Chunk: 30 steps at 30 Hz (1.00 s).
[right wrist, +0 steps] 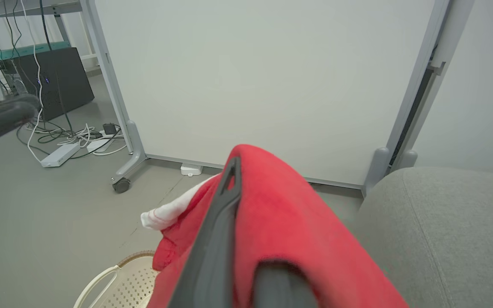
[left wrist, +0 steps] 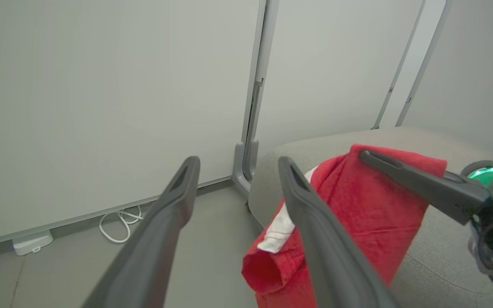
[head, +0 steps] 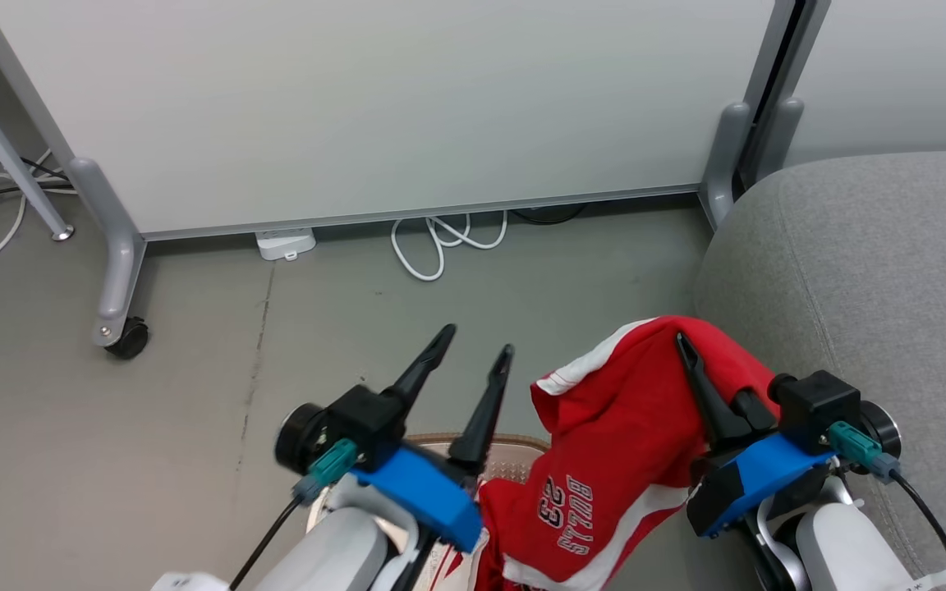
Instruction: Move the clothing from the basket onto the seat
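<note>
Pinching a red jersey [head: 621, 427] beside the couch [head: 875, 263], the right gripper [head: 691, 353] is clamping tight; the left gripper [head: 478, 340] is gaping empty.

Left tool [head: 478, 339]: dark tapered fingers [head: 422, 368], blue bracket [head: 428, 492] (teal plug [head: 333, 462]).

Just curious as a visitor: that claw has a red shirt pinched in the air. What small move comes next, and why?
Probably carry the right gripper sideways toward the couch on its right. It is shut on the jersey, which hangs above the basket, not yet over the couch. The left gripper is open and empty.
</note>
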Motion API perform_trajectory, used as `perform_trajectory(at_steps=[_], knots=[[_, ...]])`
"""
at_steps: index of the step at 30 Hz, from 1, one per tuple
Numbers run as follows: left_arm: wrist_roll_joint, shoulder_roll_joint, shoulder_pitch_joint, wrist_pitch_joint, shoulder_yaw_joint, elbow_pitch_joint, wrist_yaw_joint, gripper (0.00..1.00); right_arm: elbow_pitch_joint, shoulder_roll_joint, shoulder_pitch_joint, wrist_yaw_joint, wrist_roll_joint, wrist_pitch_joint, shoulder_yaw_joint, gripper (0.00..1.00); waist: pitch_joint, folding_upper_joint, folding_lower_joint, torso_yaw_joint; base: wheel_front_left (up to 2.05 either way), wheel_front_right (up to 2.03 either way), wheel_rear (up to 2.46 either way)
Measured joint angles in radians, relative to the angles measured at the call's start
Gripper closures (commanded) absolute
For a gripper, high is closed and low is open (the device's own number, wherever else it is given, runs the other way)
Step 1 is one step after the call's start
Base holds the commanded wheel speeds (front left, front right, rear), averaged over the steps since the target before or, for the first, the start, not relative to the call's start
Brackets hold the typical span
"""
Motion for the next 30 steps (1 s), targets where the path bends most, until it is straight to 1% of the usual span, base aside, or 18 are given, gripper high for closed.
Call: perform_trajectory(at_steps=[6,12,16,20,30], knots=[[0.113,0.020,0.128,0.000,0.142,-0.044,-0.045,0.00,-0.045,0.002,0.025,0.000,-0.005,0.011,0.000,1.00,-0.007,-0.0001,0.0000,-0.021,0.00,0.00,0.00],[0.174,-0.006,0.186,0.000,0.216,-0.048,-0.084,0.00,-0.074,0.004,0.048,0.000,-0.009,0.020,-0.009,1.00,-0.013,0.0000,0.0000,-0.037,0.00,0.00,0.00],[0.201,-0.027,0.197,0.000,0.246,-0.049,-0.102,0.00,-0.090,0.006,0.055,0.000,-0.011,0.026,-0.012,1.00,-0.011,0.0000,0.0000,-0.056,0.00,0.00,0.00],[0.226,-0.041,0.200,-0.001,0.262,-0.049,-0.114,0.00,-0.102,0.008,0.055,0.000,-0.019,0.032,-0.015,1.00,-0.004,0.0000,0.0000,-0.093,0.00,0.00,0.00],[0.257,-0.063,0.196,-0.001,0.272,-0.049,-0.126,0.00,-0.102,0.022,0.054,0.000,-0.022,0.026,-0.003,1.00,0.017,0.0000,0.0000,-0.228,0.00,0.00,0.00]])
